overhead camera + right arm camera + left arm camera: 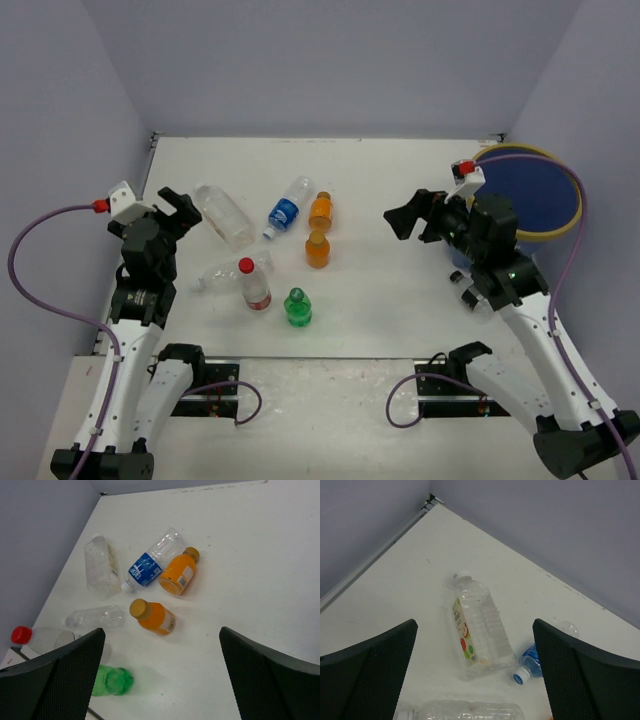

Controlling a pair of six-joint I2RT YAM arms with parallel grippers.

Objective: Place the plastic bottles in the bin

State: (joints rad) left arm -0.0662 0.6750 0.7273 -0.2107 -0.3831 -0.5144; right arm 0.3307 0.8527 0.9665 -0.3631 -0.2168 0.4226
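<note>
Bottles (318, 250) lie scattered across the middle of the worktop (400, 300), none seen in the bin (545, 190) at far right. Left hand (178, 212) and right hand (412, 216) both hang released, empty. The first pick looks pending: right hand should descend over a bottle (480, 630), then clench.

Read nothing legible: saw only blurred white lettering on the blue-labelled bottle (151, 562) and unreadable print on the label of the large clear bottle (482, 627).

White table (400, 300), plastic bottles (285, 213) scattered left of centre, blue bin (540, 190) seemingly at right edge
</note>
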